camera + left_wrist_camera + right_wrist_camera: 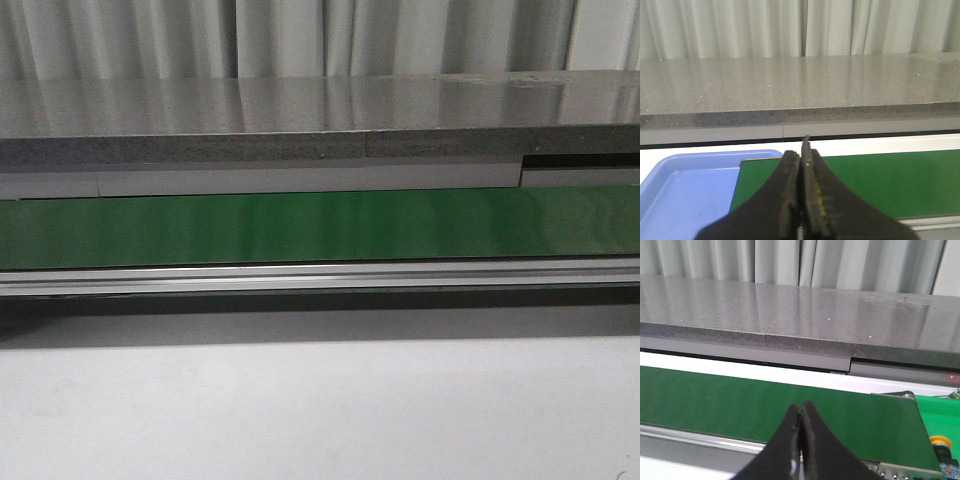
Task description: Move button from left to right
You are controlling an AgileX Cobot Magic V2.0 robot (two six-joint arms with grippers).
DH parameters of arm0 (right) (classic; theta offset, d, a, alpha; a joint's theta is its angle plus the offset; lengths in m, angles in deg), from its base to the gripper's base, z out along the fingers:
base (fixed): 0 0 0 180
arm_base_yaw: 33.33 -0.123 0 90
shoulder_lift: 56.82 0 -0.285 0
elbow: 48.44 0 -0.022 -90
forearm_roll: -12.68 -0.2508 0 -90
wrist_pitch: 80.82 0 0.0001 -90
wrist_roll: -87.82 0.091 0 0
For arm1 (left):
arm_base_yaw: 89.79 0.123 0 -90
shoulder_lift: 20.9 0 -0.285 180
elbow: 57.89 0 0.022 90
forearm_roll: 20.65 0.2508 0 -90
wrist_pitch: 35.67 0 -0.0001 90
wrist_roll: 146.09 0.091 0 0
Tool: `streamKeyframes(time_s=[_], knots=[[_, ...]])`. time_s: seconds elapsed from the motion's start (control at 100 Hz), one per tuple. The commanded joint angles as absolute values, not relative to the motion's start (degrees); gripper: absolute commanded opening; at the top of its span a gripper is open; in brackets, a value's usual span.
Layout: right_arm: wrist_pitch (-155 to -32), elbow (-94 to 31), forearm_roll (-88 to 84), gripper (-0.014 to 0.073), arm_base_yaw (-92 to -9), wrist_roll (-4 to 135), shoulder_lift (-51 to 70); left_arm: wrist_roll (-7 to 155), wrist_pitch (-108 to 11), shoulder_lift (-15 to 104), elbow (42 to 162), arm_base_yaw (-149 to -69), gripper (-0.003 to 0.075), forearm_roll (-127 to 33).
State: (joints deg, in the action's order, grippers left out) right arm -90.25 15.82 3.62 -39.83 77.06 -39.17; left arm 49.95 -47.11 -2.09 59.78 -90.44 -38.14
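a long green belt [320,228] is seen running across the pale bench [320,410], under a grey stone ledge [300,105] and curtains [300,35]. a blue tray [685,185] lies at its left end. the button [941,442], only partly visible, apparently sits beyond its right end. the left hand [801,155] and right hand [800,416] are clenched, holding nothing.

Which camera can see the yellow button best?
The right wrist view. Only there does the button show, its yellow head peeking out past the end of the green belt, at the picture's edge. The front and left wrist views do not show it at all.
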Motion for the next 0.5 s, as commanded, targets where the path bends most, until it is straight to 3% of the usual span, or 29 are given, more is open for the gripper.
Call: streamKeyframes(time_s=[0.0,0.27,0.49], knots=[[-85.77,17.03,8.01,-0.0066,-39.67,82.22,-41.43,50.02,-42.46,-1.68,61.21,-90.91,-0.0020,-38.84],[-85.19,26.38,9.24,-0.0066,-38.30,84.54,-50.87,50.02,-42.46,-1.68,61.21,-90.91,-0.0020,-38.84],[-83.56,29.38,9.24,-0.0066,-35.96,86.01,-50.66,50.02,-42.46,-1.68,61.21,-90.91,-0.0020,-38.84]])
